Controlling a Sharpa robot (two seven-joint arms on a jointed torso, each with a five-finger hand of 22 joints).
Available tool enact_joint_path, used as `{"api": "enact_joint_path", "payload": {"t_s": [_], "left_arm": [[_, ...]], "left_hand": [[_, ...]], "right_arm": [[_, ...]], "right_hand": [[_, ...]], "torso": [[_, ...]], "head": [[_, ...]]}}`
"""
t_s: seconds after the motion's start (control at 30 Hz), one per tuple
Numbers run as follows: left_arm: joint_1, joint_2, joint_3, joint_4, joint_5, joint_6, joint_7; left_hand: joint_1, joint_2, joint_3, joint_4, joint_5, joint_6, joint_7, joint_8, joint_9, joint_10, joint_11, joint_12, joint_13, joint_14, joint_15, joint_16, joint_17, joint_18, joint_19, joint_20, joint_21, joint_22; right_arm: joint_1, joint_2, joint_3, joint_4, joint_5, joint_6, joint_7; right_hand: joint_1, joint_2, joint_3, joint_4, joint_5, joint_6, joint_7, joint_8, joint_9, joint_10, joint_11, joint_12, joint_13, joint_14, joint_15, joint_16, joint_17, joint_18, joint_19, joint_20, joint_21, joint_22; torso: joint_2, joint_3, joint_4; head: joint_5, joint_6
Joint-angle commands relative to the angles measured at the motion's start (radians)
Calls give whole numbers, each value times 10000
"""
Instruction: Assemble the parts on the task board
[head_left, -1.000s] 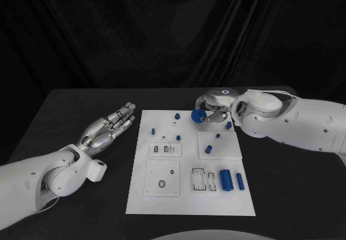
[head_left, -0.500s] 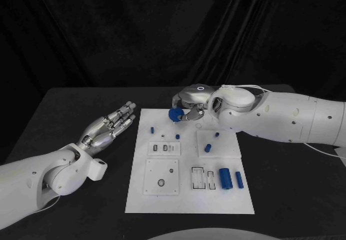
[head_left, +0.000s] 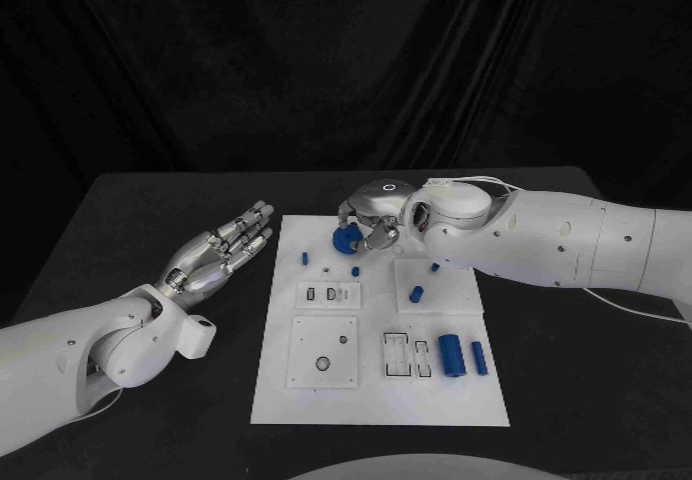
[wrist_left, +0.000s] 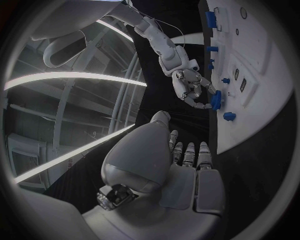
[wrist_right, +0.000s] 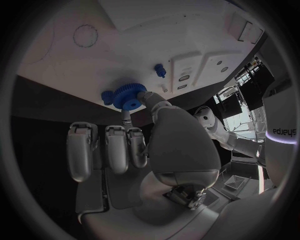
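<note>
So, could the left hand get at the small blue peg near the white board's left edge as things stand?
Probably yes: the left hand is open beside the white board, and nothing lies between it and the small blue peg.

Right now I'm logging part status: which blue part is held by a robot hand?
The blue gear, pinched by the right robot hand over the board's far edge; the other blue parts lie untouched.

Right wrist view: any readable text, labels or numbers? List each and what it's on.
"sharpa", on the white arm at the circle's edge, printed sideways.
White task board: its markings carry no readable words or numbers.
Blue gear part held by the right hand: no text.
</note>
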Motion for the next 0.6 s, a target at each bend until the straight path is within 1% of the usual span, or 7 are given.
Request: {"api": "enact_joint_path", "payload": {"t_s": [0.03, 0.1, 0.27, 0.37, 0.5, 0.57, 0.6], "left_arm": [[0, 12, 8, 9, -34, 158, 949], [0, 13, 8, 10, -34, 162, 946], [0, 9, 8, 16, -34, 174, 934], [0, 8, 8, 15, -34, 179, 928], [0, 5, 8, 16, -34, 187, 919], [0, 5, 8, 16, -34, 190, 915], [0, 5, 8, 15, -34, 193, 912]], "left_hand": [[121, -12, 68, -4, -11, -70, -12, 4, -7, 3, 83, -66, -16, -22, 81, -36, -9, 149, -30, 63, -33, -17], [130, -13, 79, -13, -11, -70, -10, 4, -7, 3, 85, -66, -16, -22, 86, -36, -9, 151, -30, 71, -33, -17], [130, -13, 79, -13, -11, -70, -10, 4, -7, 3, 85, -66, -16, -22, 86, -36, -9, 151, -30, 71, -33, -17], [130, -13, 79, -13, -11, -70, -10, 4, -7, 3, 85, -66, -16, -22, 86, -36, -9, 151, -30, 71, -33, -17], [130, -13, 79, -13, -11, -70, -10, 4, -7, 3, 85, -66, -16, -22, 86, -36, -9, 151, -30, 71, -33, -17], [142, -12, 95, -25, -9, -64, -4, 5, -6, 3, 92, -66, -16, -22, 93, -36, -9, 154, -30, 82, -33, -17], [142, -12, 95, -25, -9, -64, -4, 5, -6, 3, 92, -66, -16, -22, 93, -36, -9, 154, -30, 82, -33, -17]], "right_arm": [[-41, 10, 8, -40, 3, 332, -18], [-51, 15, 8, -60, 3, 394, -70], [-62, 27, 8, -106, 4, 490, -117], [-66, 32, 8, -109, 4, 551, -116], [-69, 40, 8, -103, 4, 648, -105], [-71, 43, 8, -103, 4, 679, -99], [-73, 46, 8, -105, 4, 696, -91]], "right_hand": [[-93, -37, 88, 4, -61, 297, -187, 41, 952, 1025, 72, 26, 2629, 883, 65, -36, 1876, -134, 479, 81, -3, 1969], [-101, -53, 107, -8, -90, 285, -168, -65, 901, 1025, 86, 26, 2629, 881, 77, -39, 1870, -133, 477, 94, -8, 1968], [-144, -88, 206, -40, -192, 130, -83, -604, 634, 1025, 107, 26, 2629, 872, 104, -58, 1835, -127, 466, 134, -29, 1963], [-159, -98, 229, -46, -200, 113, -72, -733, 561, 1025, 108, 26, 2629, 872, 103, -58, 1835, -126, 465, 134, -33, 1963], [-212, -168, 357, -99, -296, -449, 8, -1854, -132, 1025, 86, 26, 2629, 859, 74, -89, 1781, -120, 454, 117, -62, 1960], [-216, -169, 370, -122, -301, -553, -2, -2103, -306, 1025, 60, 26, 2629, 853, 66, -106, 1752, -118, 452, 106, -69, 1960], [-213, -162, 379, -153, -306, -623, -21, -2331, -483, 1025, 36, 26, 2629, 847, 47, -121, 1726, -118, 453, 91, -73, 1964]], "torso": [[-17, 12, -30], [-20, 11, -25], [-19, 10, -23], [-26, 11, -38], [-28, 6, -41], [-29, 7, -41], [-28, 7, -39]], "head": [[14, -26], [10, -34], [-7, -50], [11, -71], [19, -86], [20, -96], [20, -100]]}}
